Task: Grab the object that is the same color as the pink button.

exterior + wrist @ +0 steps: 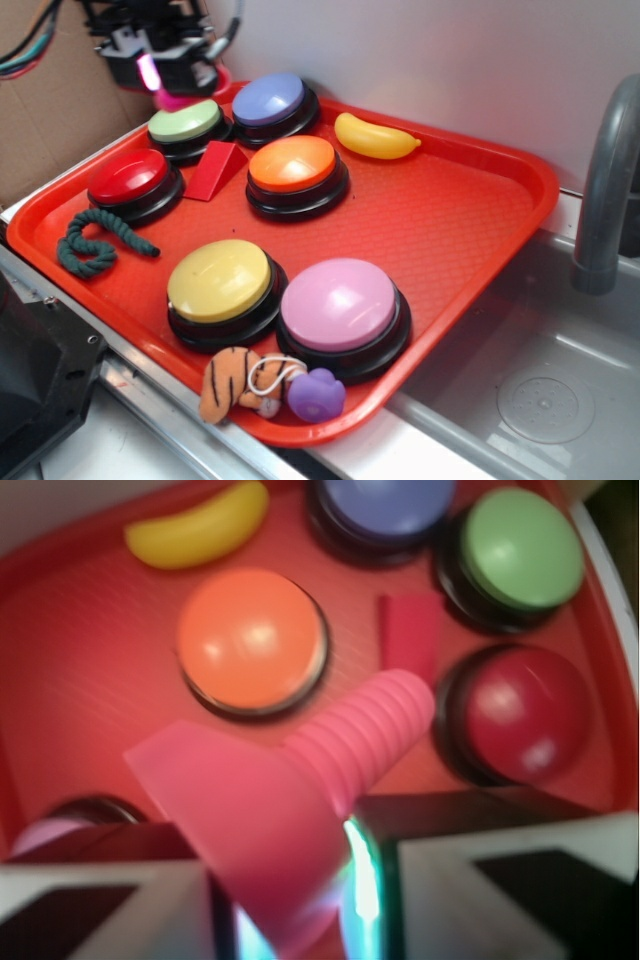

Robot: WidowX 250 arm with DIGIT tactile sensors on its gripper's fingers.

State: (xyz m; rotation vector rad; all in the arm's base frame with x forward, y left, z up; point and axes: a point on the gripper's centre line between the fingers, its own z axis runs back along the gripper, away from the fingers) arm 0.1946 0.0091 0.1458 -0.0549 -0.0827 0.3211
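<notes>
Exterior view shows the red tray [480,220] as the largest thing, set at an angle beside a grey sink [540,400]; its far-right part is bare, while the far-left corner is crowded. Six dome buttons sit on it: the pink button [340,305] near the front rim, just beside a yellow button [220,282], then the orange button [293,165], blue-purple button [268,100], green button [185,122] and red button [128,177] farther back. A yellow banana toy [375,137] lies near the far rim, a red wedge [217,170] between the green, red and orange buttons, a green rope [90,245] near the left rim, and a tiger plush [235,385] and purple blob [317,395] at the front rim.

The gripper [160,60] hangs above the far-left corner (well clear of the tray floor). Its fingers are closed on the pink bolt [300,800], which is lifted off the tray. In the wrist view the bolt's flat triangular head sits between the fingers [100,910], and its long axis runs up and to the right, the ribbed stem pointing toward the gap between the orange and red buttons, over the wedge.
</notes>
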